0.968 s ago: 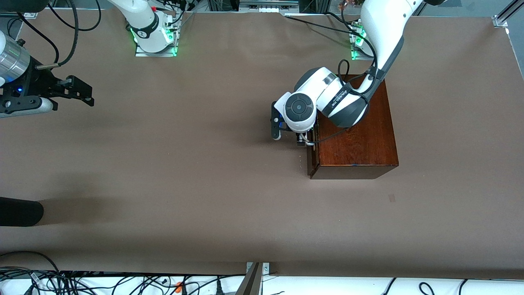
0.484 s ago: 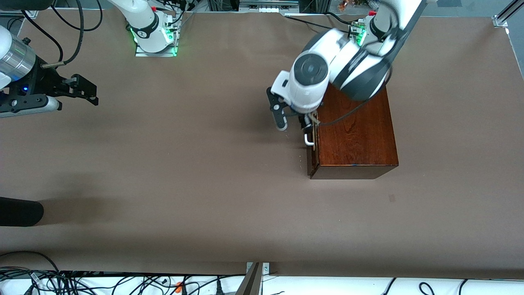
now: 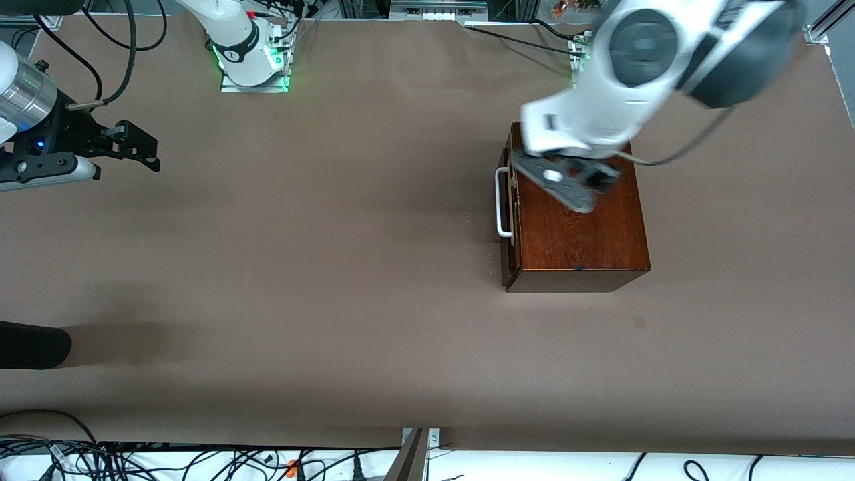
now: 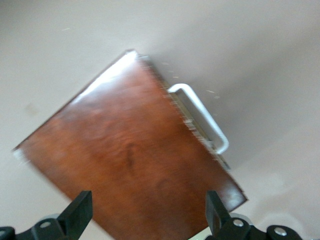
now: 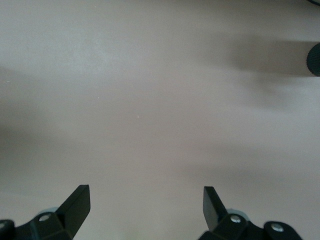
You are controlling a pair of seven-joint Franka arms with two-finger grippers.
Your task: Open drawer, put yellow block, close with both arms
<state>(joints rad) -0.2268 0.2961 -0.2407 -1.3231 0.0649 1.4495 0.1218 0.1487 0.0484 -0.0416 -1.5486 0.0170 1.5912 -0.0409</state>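
Seemingly closed, the drawer (image 3: 511, 200) sits right of centre; no yellow block is visible. Spread and empty, the left gripper (image 3: 568, 184) hovers over the box (image 3: 578, 214); the right gripper (image 3: 127, 143) waits spread at upper left. Next call: confirm closure.

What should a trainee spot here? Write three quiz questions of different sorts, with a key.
1. True or false: the yellow block is in view.
2. The left hand is over: A) the box; B) a cable; C) a robot base.
3. Fill in: the right hand, over the table, is ____ (open/shut).
Key: 1 false; 2 A; 3 open.
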